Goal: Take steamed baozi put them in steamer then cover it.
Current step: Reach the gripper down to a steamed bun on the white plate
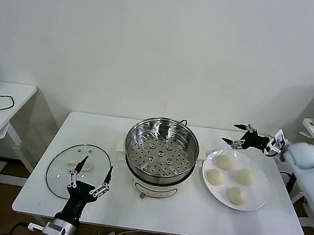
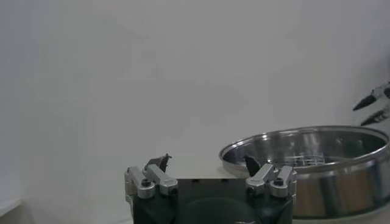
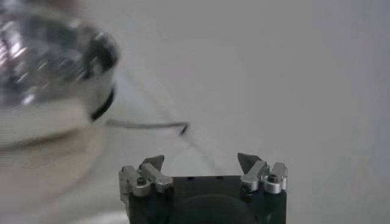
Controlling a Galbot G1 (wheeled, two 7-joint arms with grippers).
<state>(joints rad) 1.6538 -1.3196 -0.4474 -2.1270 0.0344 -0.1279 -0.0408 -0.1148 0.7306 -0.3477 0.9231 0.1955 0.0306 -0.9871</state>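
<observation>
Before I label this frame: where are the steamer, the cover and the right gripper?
steamer (image 1: 158, 152), head view, perforated tray.
cover (image 1: 58, 171), head view, bare glass.
right gripper (image 1: 230, 133), head view, between the open fingertips.

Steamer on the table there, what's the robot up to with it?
Nothing is in the steamer yet. All four baozi sit on the white plate. The right gripper hovers open and empty beside the plate's far edge. The left gripper waits open above the glass lid, which lies on the table.
</observation>
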